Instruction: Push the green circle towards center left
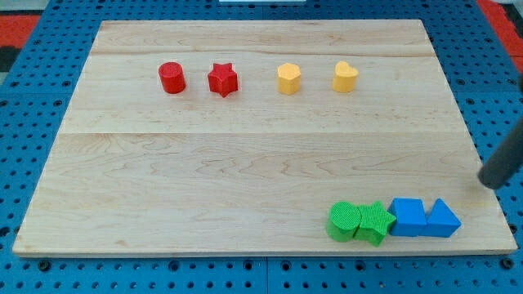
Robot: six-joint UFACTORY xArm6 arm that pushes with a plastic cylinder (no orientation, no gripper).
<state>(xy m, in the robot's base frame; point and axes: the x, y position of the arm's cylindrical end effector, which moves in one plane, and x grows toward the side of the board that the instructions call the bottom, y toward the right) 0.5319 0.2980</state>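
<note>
Green circular plastic block (342, 221) low on the pale wooden board (245, 163), toward the view's bottom right, near the board's lower edge. Touching its right side: a green star-shaped block (375, 221). Just right of that, in contact, a blue cube-like block (408, 216), then a blue triangular block (442, 219) pressed against it, all four forming one tight row running left to right.

Dark rod entering from the view's right edge, slanting down and leftward, my tip (489, 181) resting near the board's right edge, above and to the right of the blue triangle, well apart from the green circle. No claw on this rod, so nothing clenched or grasped; tip clear of every block.

Far off along the view's top, a spaced row: red cylinder block (172, 77), red star block (222, 79), yellow hexagon-like block (288, 79), yellow heart-shaped block (345, 77).

Blue perforated surface (33, 106) surrounding the board on all sides
</note>
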